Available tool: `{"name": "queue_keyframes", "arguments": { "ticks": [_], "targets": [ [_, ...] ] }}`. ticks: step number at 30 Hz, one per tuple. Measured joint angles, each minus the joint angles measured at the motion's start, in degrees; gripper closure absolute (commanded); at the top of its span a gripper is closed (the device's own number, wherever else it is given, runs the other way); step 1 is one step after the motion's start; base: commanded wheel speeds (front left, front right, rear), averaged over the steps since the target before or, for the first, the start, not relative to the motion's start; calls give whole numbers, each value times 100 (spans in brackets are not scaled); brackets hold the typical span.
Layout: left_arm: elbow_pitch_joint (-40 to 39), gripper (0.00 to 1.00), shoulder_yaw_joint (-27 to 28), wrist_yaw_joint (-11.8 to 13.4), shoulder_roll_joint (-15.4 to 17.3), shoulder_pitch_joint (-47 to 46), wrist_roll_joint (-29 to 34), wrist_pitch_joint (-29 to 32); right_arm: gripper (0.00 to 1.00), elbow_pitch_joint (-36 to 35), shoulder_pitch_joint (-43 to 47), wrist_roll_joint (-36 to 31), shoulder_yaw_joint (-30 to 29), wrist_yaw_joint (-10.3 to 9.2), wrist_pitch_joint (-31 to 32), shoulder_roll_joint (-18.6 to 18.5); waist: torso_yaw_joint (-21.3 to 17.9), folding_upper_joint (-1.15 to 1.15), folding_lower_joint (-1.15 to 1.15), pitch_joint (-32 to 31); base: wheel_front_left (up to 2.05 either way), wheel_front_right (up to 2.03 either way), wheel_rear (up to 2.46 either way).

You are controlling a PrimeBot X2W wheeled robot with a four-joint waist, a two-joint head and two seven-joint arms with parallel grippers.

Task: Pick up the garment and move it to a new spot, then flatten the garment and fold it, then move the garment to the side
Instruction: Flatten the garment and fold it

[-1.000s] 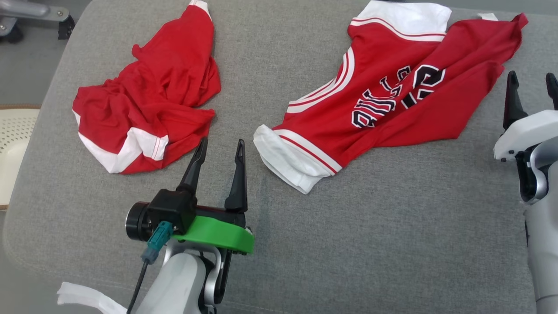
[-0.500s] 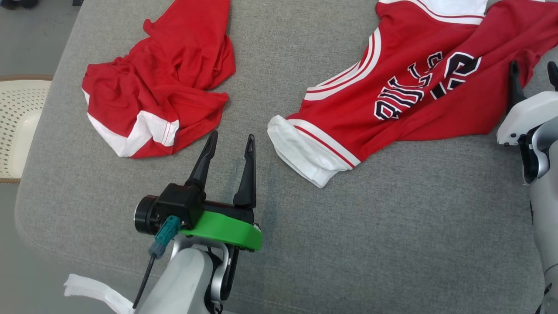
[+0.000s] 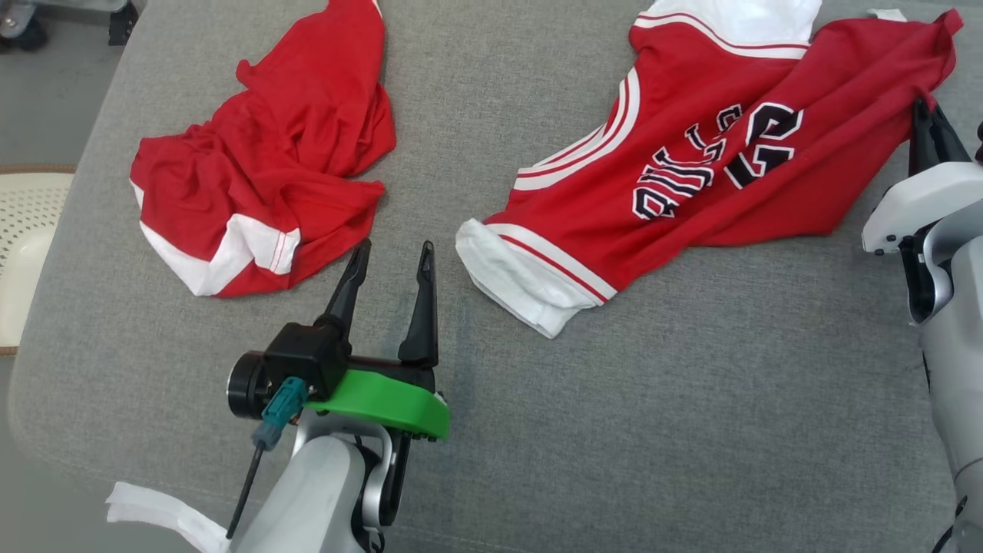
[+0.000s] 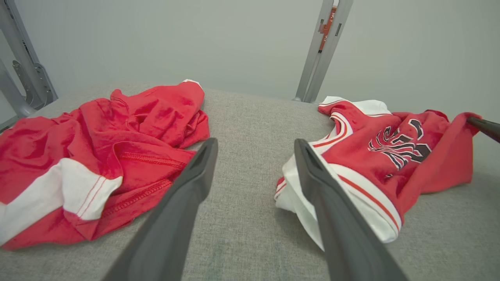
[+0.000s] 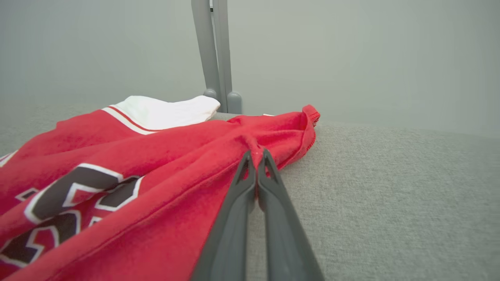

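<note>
Carefully now: a thin pinch of jersey is being readied for pulling flat

The lettered jersey (image 3: pixel 714 153) is being pinched near its right-hand edge by the right gripper (image 5: pixel 256 153), whose two dark fingers are being pressed together on a small peak of red cloth. The jersey is lying rumpled, lettering up, on the right half of the grey surface (image 3: pixel 691 430), its white cuff (image 3: pixel 522 280) nearest the robot. The left gripper (image 3: pixel 393 250) is being held with its fingers spread and nothing between them. It is hovering over bare surface between the jersey and the other red garment (image 3: pixel 261 177), which is lying crumpled well apart on the left.

The flattening is judged to be under way; folding is not yet being attempted. Since only a little tuck of fabric is being gripped at the fingertips, a slow, level pull is being advised, so that the cloth is being drawn out gradually rather than jerked free. The pinch should be watched as the cloth is being pulled. If the peak is seen sliding, the jersey is better let go and retaken deeper. The pull is best kept clear of the other red garment. The white cuff is being suggested as a second hold for the left gripper, so the jersey can be spread flatter.
</note>
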Motion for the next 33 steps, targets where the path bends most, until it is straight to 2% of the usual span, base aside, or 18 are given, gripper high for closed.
{"name": "queue_keyframes", "arguments": {
  "ticks": [7, 13, 22, 27, 29, 30, 31, 32, 33],
  "targets": [
    [146, 0, 171, -1, 0, 122, 13, 0, 100, -554, 506, 355, 201, 0, -73, -105, -343, 0, 0, -239, 0, 0, 0],
    [242, 0, 233, 1, -2, 242, 13, 0, 100, -1388, 1368, 740, 303, 0, 79, -294, -733, 0, 0, -488, 0, 0, 0],
    [360, 0, 288, -24, -5, 384, 22, 0, 100, -2863, 2713, 878, 469, 0, 1167, -513, -1281, 0, 0, -836, 0, 0, 0],
    [367, 0, 253, -27, -5, 404, 7, 0, 100, -3685, 3422, 1020, 430, 0, 1968, -649, -1407, 0, 0, -1035, 0, 0, 0],
    [347, 0, 238, -22, -5, 450, -18, 0, 100, -3945, 3769, 1201, 289, 0, 2130, -543, -1428, 0, 0, -1105, 0, 0, 0],
    [344, 0, 229, -18, -5, 461, -26, 0, 70, -4012, 3883, 1181, 235, 0, 2185, -522, -1434, 0, 0, -1125, 0, 0, 0],
    [343, 0, 213, -8, -5, 472, -47, 0, 31, -4068, 4021, 1132, 145, 3, 2215, -504, -1436, 0, 0, -1144, 0, 0, 0],
    [350, 0, 188, -8, -5, 477, -58, 0, 0, -4089, 4145, 1092, -9, 3, 2236, -443, -1433, 0, 0, -1157, 0, 0, 0],
    [356, 0, 169, -8, -5, 484, -58, 0, 0, -4090, 4231, 1057, -133, 3, 2258, -364, -1428, 0, 0, -1166, 0, 0, 0]
  ]
}}
